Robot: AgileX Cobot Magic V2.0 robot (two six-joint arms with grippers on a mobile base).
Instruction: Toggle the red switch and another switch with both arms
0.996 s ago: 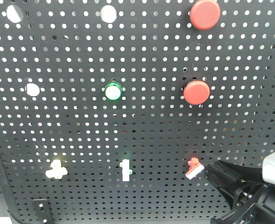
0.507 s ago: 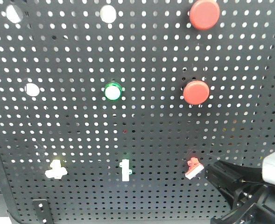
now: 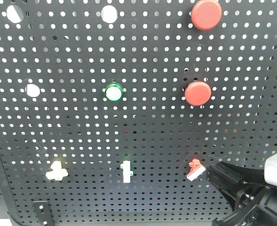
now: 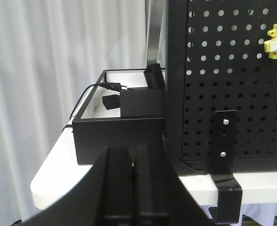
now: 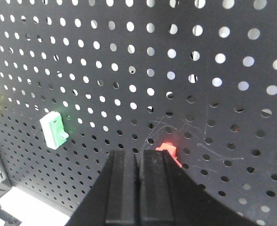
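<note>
right pincer point(image 5: 137, 188) against red switch point(image 3: 193, 169), pegboard point(image 3: 82, 132) behind

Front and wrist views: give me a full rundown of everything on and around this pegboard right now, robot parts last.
Pegboard: one, black, perforated, fills the front view.
Round push buttons: two, red, upper right and below it.
Round button: one, green-ringed, white face, centre.
Round discs: three, white, top left, top centre, left.
Red switch: one, bottom row, right.
Green-topped toggle: one, white, bottom centre.
Yellow switch: one, pale, bottom left.
Mounting bracket: one, black, board's lower corner.
Box: one, black, beside the board, cable plugged in.
Curtain: white, behind.
Left gripper: black, shut, away from the switches.
Right gripper: black, shut, tip by the red switch.
</note>
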